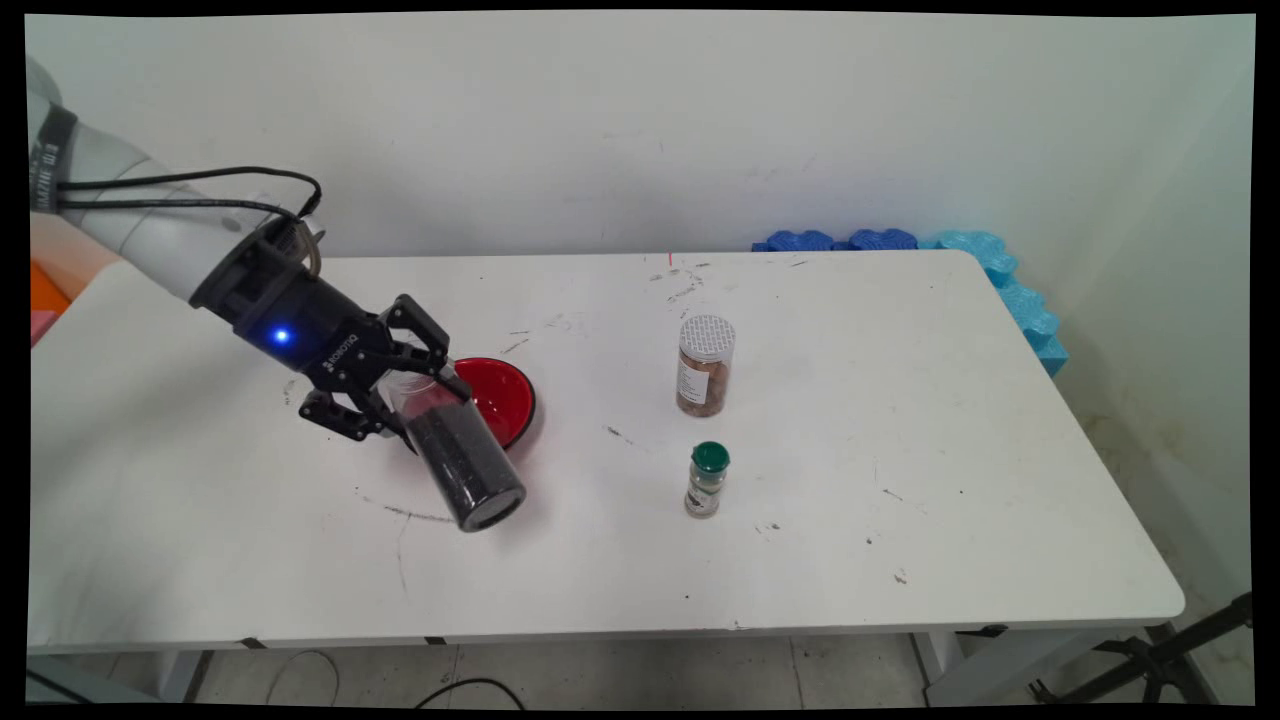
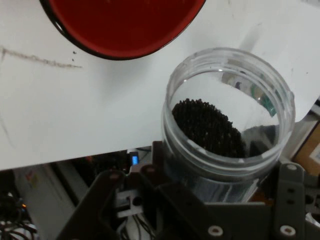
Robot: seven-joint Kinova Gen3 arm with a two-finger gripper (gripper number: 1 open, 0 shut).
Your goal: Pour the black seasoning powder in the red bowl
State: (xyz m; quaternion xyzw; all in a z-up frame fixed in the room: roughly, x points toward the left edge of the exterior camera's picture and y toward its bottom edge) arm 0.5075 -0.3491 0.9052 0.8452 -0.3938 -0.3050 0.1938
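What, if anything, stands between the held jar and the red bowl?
Nothing visible. The claw grips the clear plastic jar of dark granules, tilted beside the glossy red bowl; only bare white table separates them.

Between your gripper's matt black fingers you have a clear, smooth plastic jar of dull black grains. Just beyond it sits a glossy red bowl with a black rim, on the matt, scuffed white table.
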